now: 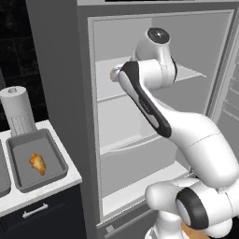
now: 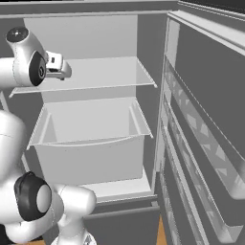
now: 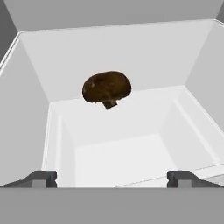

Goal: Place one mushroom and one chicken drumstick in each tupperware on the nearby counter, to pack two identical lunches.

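A brown mushroom [image 3: 107, 87] lies on a white fridge shelf, straight ahead of my gripper [image 3: 112, 178] and well apart from it. The jaws stand wide open with nothing between them; one fingertip [image 3: 41, 178] shows at each lower corner of the hand view. My arm [image 1: 149, 107] reaches into the open fridge at the upper shelf [image 2: 95, 74]. On the counter [image 1: 51, 186] at the left, a grey tupperware [image 1: 58, 154] holds one chicken drumstick [image 1: 38, 163]. A second tupperware [image 1: 2, 175] shows at the frame edge, its contents hidden.
A paper towel roll [image 1: 16, 109] stands behind the tupperwares. Below the shelf sits a white fridge drawer [image 2: 91, 143]. The open fridge door [image 2: 206, 134] with its racks stands at the right. Fridge walls close in on both sides of the hand.
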{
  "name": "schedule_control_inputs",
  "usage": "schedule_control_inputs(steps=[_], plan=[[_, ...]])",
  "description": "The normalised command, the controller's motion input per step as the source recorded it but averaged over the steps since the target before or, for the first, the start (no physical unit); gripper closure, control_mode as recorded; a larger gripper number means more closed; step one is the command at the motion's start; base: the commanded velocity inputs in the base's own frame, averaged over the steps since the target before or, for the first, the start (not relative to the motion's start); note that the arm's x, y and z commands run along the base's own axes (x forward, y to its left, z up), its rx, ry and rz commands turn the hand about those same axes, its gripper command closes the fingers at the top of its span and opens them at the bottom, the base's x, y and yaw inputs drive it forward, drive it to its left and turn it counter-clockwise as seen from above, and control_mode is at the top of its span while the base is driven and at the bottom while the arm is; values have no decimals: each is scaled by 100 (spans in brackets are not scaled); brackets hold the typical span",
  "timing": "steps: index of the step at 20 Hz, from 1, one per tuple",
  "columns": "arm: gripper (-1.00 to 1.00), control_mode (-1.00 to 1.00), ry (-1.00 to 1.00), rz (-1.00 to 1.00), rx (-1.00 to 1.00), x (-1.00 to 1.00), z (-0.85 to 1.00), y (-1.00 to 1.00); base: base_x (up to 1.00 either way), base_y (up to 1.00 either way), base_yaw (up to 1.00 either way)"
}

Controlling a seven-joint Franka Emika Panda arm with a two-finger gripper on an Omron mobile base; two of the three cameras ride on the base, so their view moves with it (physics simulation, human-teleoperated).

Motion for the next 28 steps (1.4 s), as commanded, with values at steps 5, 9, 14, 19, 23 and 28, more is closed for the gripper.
schedule_control_inputs(steps=[5, 9, 14, 19, 23, 28], plan=[[-100, -100, 0, 0, 0, 53, -22, 9, 0, 0, 0], [-100, -100, 0, 0, 0, 60, -8, 0, 0, 0, 0], [-100, -100, 0, 0, 0, 43, -9, 9, 0, 0, 0], [-100, -100, 0, 0, 0, 36, -10, 17, 0, 0, 0], [-100, -100, 0, 0, 0, 40, -14, 15, 0, 0, 0], [-100, -100, 0, 0, 0, 23, -19, 3, 0, 0, 0]])
